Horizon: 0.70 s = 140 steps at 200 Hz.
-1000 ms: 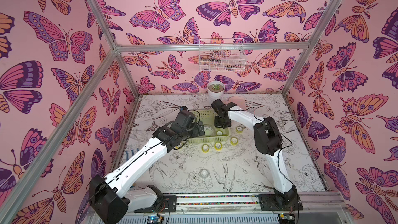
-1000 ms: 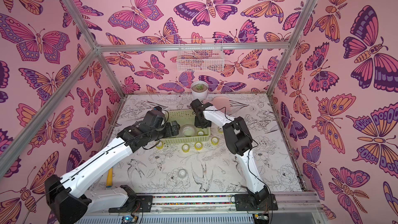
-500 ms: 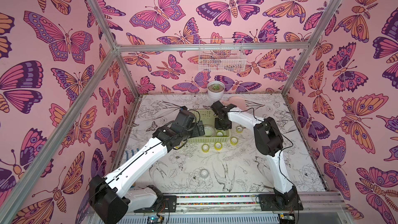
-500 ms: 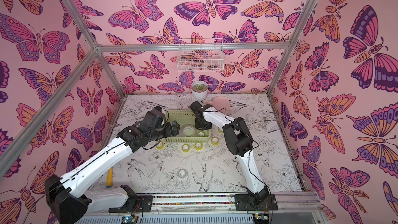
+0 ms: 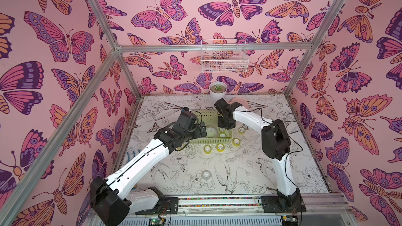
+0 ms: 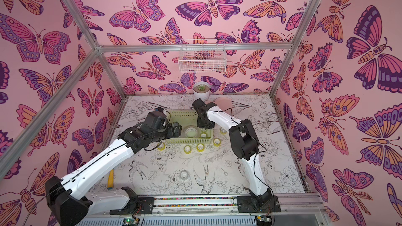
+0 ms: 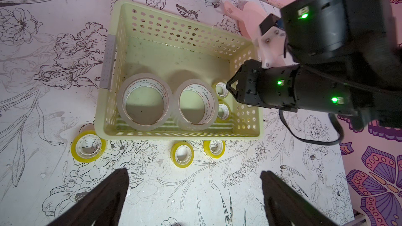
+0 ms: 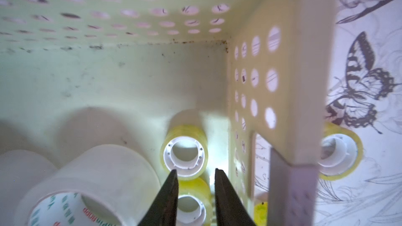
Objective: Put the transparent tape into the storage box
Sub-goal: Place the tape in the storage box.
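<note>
Reaching down into the storage box [image 5: 208,141], the right gripper [image 5: 226,125] hangs low over the box's right end. In the right wrist view its two fingers [image 8: 170,192] stand a little apart, and nothing is pinched between the tips, so it grips nothing. One yellow roll [image 8: 185,131] sits on the box floor just past the tips, and a second yellow roll [image 8: 195,186] shows in the gap under the fingers. The two lie next to each other, close to the side wall. Some of the transparent tape [image 5: 215,134] is in the box already: those two small ones and two big clear rolls [image 7: 141,78], which sit side by side with their holes facing up, near the front wall. The rest is out on the table [image 5: 195,166]. Four more yellow rolls [image 6: 187,148] lie in a row just in front of the box, one of them partly hidden behind the left arm [image 6: 104,159]. A fifth yellow roll [image 5: 242,130] sits just beside the box's right end. A small clear roll [image 5: 206,175] lies alone, well apart from the box, nearer the robot's bases. The left gripper [image 7: 193,171] is wide open and empty, and it hangs above the table by the box's front. A white pot [image 5: 218,95] with a green plant stands behind the box at the back wall.
</note>
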{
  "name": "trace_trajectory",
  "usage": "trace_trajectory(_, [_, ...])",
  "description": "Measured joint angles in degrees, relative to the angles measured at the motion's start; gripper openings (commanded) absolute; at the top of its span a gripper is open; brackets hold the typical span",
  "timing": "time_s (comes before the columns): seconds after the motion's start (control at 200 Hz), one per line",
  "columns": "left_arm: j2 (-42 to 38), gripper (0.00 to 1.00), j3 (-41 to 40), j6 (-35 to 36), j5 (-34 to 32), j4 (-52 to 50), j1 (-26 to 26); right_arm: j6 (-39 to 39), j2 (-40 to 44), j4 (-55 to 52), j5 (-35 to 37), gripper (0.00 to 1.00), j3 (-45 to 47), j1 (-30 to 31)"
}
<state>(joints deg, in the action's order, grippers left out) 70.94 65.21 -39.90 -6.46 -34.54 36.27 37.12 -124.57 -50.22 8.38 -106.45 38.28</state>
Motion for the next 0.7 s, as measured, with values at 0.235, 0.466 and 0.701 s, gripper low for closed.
trace_trajectory(0.235, [0.1,1.00,0.0,0.0,0.0,0.1,0.0,-1.8,7.3,-0.2,2.2,0.76,0.0,0.0])
trace_trajectory(0.466, [1.2,1.00,0.1,0.0,0.3,0.2,0.0,-3.5,14.1,0.1,5.2,0.99,3.8,-0.6])
trace_trajectory(0.701, [4.3,1.00,1.2,0.5,2.6,0.3,0.0,-4.2,18.8,0.8,7.6,0.99,12.8,-3.4])
